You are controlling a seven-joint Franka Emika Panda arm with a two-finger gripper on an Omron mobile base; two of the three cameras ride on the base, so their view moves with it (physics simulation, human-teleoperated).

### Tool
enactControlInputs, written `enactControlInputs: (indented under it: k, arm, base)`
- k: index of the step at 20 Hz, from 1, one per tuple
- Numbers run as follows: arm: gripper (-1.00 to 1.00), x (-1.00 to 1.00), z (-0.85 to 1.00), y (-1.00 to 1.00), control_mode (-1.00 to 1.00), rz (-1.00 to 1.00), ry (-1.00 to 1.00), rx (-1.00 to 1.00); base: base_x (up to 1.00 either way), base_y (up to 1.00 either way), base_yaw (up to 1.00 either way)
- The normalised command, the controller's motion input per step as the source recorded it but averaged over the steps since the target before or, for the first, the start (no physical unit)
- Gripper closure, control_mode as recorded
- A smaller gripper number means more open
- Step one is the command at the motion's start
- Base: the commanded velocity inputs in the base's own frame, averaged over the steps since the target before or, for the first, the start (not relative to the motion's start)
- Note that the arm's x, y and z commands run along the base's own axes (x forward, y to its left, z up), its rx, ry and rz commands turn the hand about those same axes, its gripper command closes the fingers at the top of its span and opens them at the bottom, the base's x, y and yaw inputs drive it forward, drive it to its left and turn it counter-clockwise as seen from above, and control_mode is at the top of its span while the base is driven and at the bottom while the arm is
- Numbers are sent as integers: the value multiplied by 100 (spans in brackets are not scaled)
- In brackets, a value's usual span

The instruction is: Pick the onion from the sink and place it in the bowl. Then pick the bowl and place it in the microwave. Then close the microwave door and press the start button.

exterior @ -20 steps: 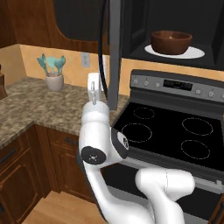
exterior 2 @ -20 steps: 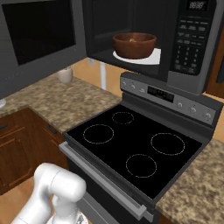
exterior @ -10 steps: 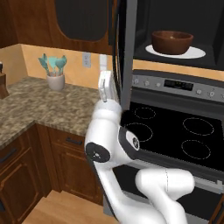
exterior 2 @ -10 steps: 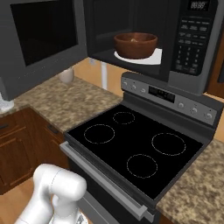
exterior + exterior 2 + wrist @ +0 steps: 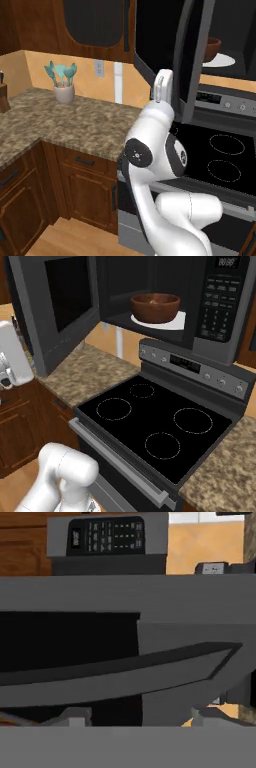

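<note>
inside the microwave [image 5: 215,311] sits the bowl [image 5: 155,307]; gripper [image 5: 162,87] state unclear.

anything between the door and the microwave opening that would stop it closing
Nothing visible does. The bowl sits well inside the microwave on the turntable, clear of the front edge, and the gap beside the open door holds nothing.

— What sort of place is this?
— A home kitchen. A black glass-top stove [image 5: 152,426] sits between speckled granite counters [image 5: 65,122], with an over-range microwave [image 5: 165,296] above it.
— Anything else?
— Brown wooden cabinets [image 5: 82,192], a crock of teal utensils [image 5: 63,82] by the orange wall, and possibly a knife block [image 5: 4,97] at the edge.
</note>
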Motion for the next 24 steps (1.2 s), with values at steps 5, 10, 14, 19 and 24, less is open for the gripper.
enactControlInputs:
  k: [5, 10, 14, 19, 24]
  arm:
    - [-100, 10, 4, -100, -100, -12, -5, 36]
    - [-100, 63, 0, -100, -100, -12, 0, 32]
    - [-100, 94, 0, -88, -100, -11, 0, 26]
    - [-100, 100, 0, -53, -100, -8, 0, 22]
    - [-100, 98, 0, -41, -100, -4, 0, 19]
  base:
    - [0, 0, 0]
    - [0, 0, 0]
    - [0, 0, 0]
    - [0, 0, 0]
    - [0, 0, 0]
